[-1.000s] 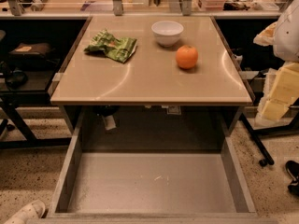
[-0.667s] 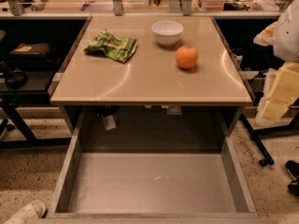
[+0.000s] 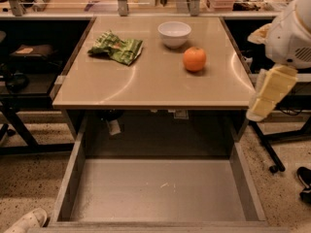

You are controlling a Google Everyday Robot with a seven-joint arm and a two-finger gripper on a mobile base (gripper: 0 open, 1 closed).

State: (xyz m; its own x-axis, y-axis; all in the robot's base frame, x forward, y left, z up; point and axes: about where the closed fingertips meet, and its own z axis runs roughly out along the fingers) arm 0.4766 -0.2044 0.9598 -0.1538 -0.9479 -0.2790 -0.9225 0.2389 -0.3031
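Observation:
My gripper [image 3: 270, 93] hangs at the right of the view, just off the table's right edge and level with its front corner, below the white arm body [image 3: 291, 33]. It holds nothing that I can see. The nearest thing is an orange [image 3: 194, 58] on the tan table top [image 3: 146, 86], to the gripper's left. A white bowl [image 3: 174, 33] stands behind the orange. A crumpled green chip bag [image 3: 116, 47] lies at the back left.
Under the table a wide grey drawer [image 3: 158, 191] is pulled out toward the camera and stands open. Dark desks and cables flank the table on both sides. A chair's wheeled base [image 3: 274, 166] is on the floor at right, and a shoe [image 3: 26, 221] at bottom left.
The gripper has shifted a little to the left, closer to the table's right edge. The orange, bowl, bag and drawer have not moved.

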